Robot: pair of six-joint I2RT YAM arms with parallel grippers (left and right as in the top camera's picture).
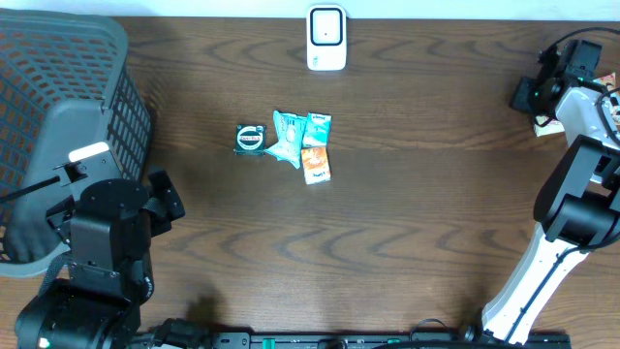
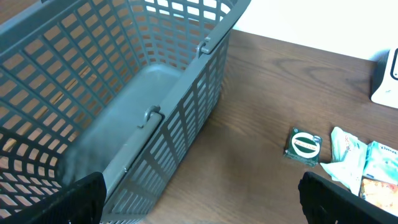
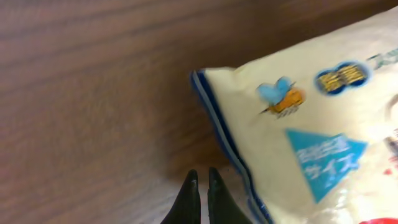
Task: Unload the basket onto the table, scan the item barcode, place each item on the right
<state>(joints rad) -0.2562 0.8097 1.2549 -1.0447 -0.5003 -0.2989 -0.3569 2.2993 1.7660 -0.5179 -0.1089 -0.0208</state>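
Note:
A white barcode scanner (image 1: 326,39) stands at the table's far edge, and its corner shows in the left wrist view (image 2: 390,79). A small pile of items lies mid-table: a round green-labelled pack (image 1: 250,138) (image 2: 304,145), teal packets (image 1: 291,136) (image 2: 348,155) and an orange packet (image 1: 316,165). My left gripper (image 2: 199,205) is wide open over the basket's right edge, holding nothing. My right gripper (image 3: 204,177) is shut and empty, its tips on the table next to a white bag with blue edging (image 3: 298,124). It is at the far right (image 1: 531,94).
A large grey slatted basket (image 1: 58,116) (image 2: 124,93) fills the left end of the table, close beside my left arm. The right arm's white base (image 1: 528,291) stands at the front right.

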